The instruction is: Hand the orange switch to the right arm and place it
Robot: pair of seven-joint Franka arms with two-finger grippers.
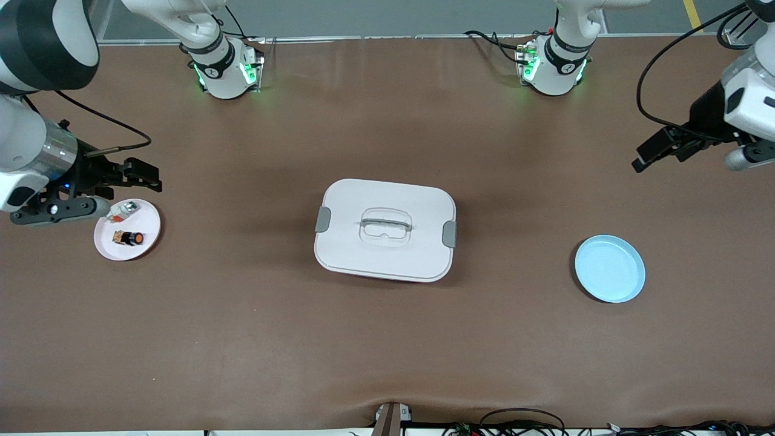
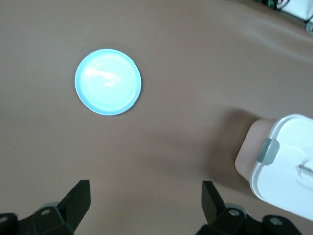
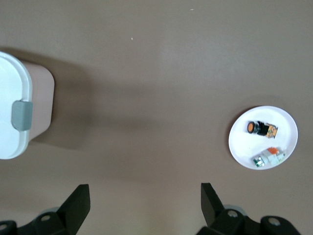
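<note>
While the white lidded box (image 1: 385,230) sits mid-table and the blue plate (image 1: 610,268) waits at the left arm's end, you've got both arms moving high up with jaws spread wide and empty: the left gripper (image 1: 657,151) travels above bare table near that plate. Your right gripper (image 1: 138,175) hangs just beside the pink plate (image 1: 104,248), so come straight down, centring on the orange switch (image 1: 129,238), lying on that plate, clear of the silvery part (image 1: 123,211).

Box (image 3: 14,105) — cropped (both wrist views).
</note>
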